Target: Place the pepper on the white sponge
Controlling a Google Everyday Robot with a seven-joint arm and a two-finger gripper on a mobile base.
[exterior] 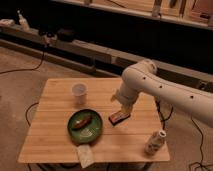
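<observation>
The pepper (pixel 81 122), reddish-brown and slightly curved, lies on the green plate (pixel 85 125) at the table's front middle. The white sponge (pixel 85 156), a pale flat pad, lies at the table's front edge just below the plate and partly overhangs it. My gripper (pixel 121 111) hangs from the white arm (pixel 150 82) to the right of the plate, right over a dark rectangular block (pixel 119 118). I cannot tell whether it touches the block. The gripper is well apart from the pepper and the sponge.
A white cup (pixel 79 92) stands behind the plate. A white bottle (pixel 155 141) stands at the front right corner of the wooden table (pixel 50 135). A pale shine of light lies on the plate. Cables run on the floor around the table.
</observation>
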